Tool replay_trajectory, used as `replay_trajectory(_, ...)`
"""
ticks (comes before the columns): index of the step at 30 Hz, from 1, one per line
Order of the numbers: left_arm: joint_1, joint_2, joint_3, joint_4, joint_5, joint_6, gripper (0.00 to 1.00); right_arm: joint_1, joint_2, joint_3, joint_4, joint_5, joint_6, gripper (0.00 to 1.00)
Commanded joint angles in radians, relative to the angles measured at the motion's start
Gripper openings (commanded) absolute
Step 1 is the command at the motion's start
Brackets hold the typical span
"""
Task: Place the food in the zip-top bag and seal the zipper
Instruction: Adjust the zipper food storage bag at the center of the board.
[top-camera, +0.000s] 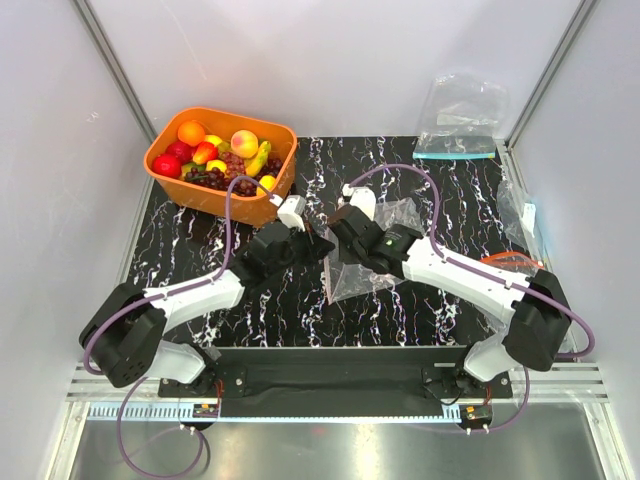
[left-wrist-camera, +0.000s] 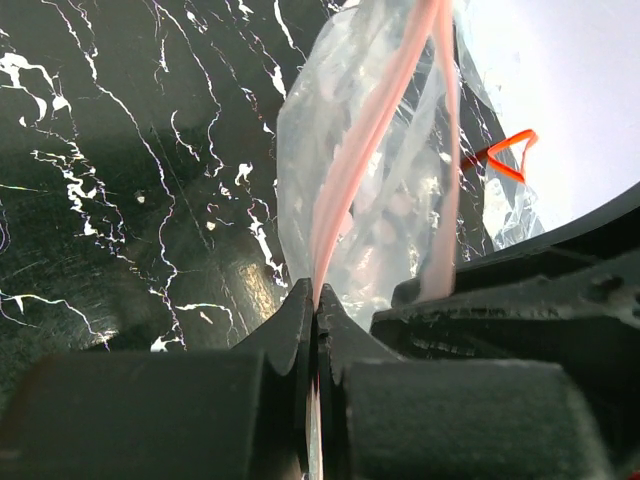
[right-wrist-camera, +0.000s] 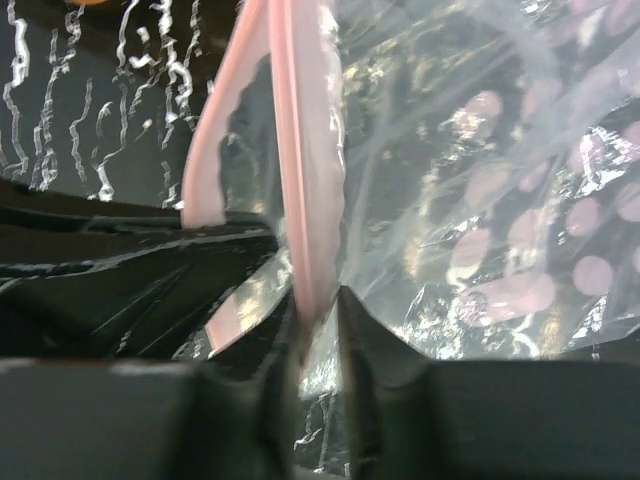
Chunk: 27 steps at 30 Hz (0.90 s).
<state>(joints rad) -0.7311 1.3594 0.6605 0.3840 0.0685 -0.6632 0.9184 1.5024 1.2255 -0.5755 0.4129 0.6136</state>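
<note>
Bright, even light; wrist cams blurry.

You have plain white walls (top-camera: 350, 60) around three sides of a black, white-veined table (top-camera: 170, 235), with grey metal posts (top-camera: 112, 65) in its far corners.

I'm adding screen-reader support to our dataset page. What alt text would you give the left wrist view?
The left arm's fingers are pinched shut on one pink zipper strip of a clear, crinkly zip-top bag, which stretches away over a black marbled table. The bag's mouth gapes, with the second strip running apart to the right.
</note>
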Motion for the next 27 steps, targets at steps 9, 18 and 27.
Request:
replay_trajectory(9,0.016,0.105,0.115,0.001,0.042,0.016,0.00,0.004,-0.038,0.106,-0.145,0.149,0.006,0.00)
replay_trajectory(18,0.030,0.308,0.318,-0.051,0.120,0.023,0.06,-0.100,-0.001,0.119,-0.224,-0.003,-0.026,0.00)
replay_trajectory(27,0.065,0.322,0.359,-0.046,0.134,0.027,0.68,-0.300,0.042,0.083,-0.136,-0.160,-0.104,0.00)
